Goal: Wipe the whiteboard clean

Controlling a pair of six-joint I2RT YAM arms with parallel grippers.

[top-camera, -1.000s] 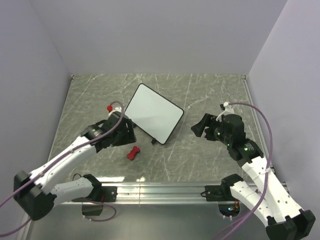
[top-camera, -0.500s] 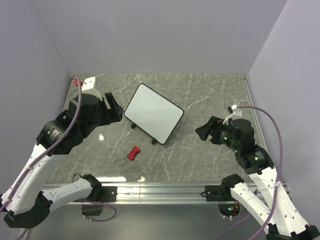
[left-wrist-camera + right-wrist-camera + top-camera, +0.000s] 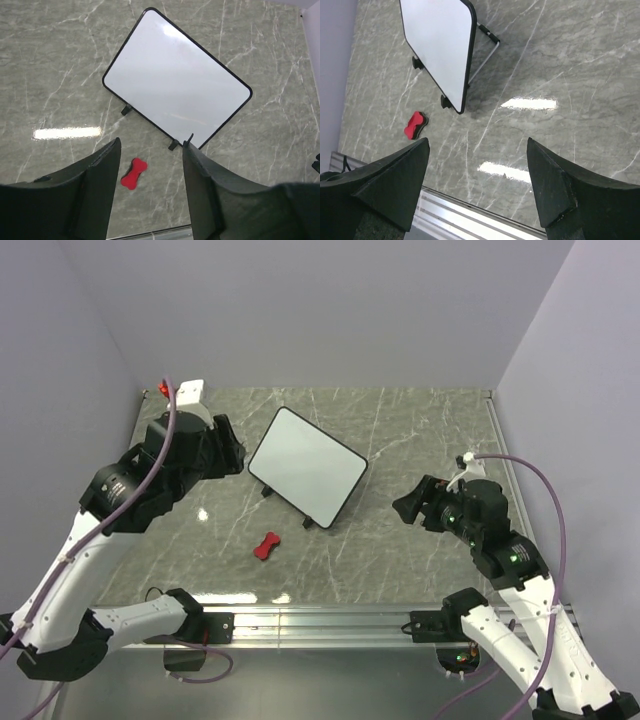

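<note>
At the centre of the top view, the small white rectangular whiteboard with a thin black rim and rounded corners sits on the grey marble-patterned bench. It is turned so that its long sides run from upper left to lower right. Its face is plain white. Two small black feet show along its lower-left edge. In the right wrist view the whiteboard stands tilted in the upper left of the frame, propped by a thin wire stand behind it. In the left wrist view the whiteboard fills the upper middle of the frame.

Just below the board's lower-left edge, a small red bow-shaped eraser lies flat on the bench, near the feet but apart from them. It also shows low in the left wrist view and at the left of the right wrist view.

The left tool hangs raised above the bench at the upper left of the top view, beside the board's upper-left corner. Its own camera shows the left tool with its fingers spread apart and nothing between them.

The right tool sits at the right of the top view, pointing toward the board and apart from it. From its wrist camera the right tool is spread wide and holds nothing.
</note>
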